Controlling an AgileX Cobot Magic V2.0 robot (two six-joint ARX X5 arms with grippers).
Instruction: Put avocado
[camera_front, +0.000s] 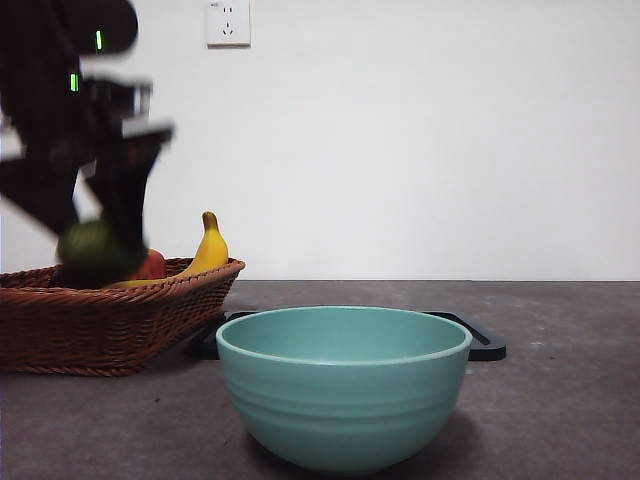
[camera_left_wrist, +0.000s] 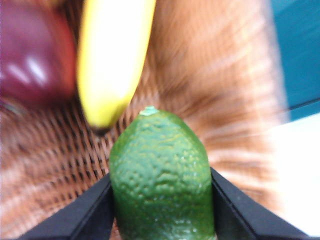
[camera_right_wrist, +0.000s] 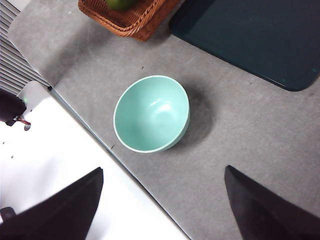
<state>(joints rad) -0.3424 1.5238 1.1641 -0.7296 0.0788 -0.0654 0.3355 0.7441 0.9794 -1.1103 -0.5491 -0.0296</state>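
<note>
- Presently, we are cataloguing the avocado (camera_left_wrist: 162, 175): dark green, pebbled skin, egg-shaped, sitting between the two black jaws of the left gripper (camera_left_wrist: 162, 200), which are closing on its flanks and holding it.
- We are reading its long axis as running straight out from the jaws, with the stem end pointing away from the wrist; the grip is falling across the wider part of the fruit.
- In the front view we are seeing the avocado (camera_front: 97, 250) just above the rim of the wicker basket (camera_front: 120, 320), under the dark, blurred left gripper (camera_front: 105, 235).
- We are listing its neighbours in the basket: a banana (camera_left_wrist: 112, 60), a dark maroon fruit (camera_left_wrist: 32, 55) beside that, and a reddish fruit (camera_front: 152, 265) showing at the rim.
- We are noting the teal bowl (camera_front: 343, 390), empty, standing on the grey table (camera_front: 560, 400) just beside the basket, with a dark tray (camera_right_wrist: 250, 40) behind it.
- We are judging the bowl the likely destination; the carry would be running sideways from the basket over its near rim.
- We are recording the right gripper (camera_right_wrist: 162, 205) as waiting, jaws spread wide and holding nothing, raised off to the side of the bowl (camera_right_wrist: 151, 114); the left arm is plainly the nearer one.
</note>
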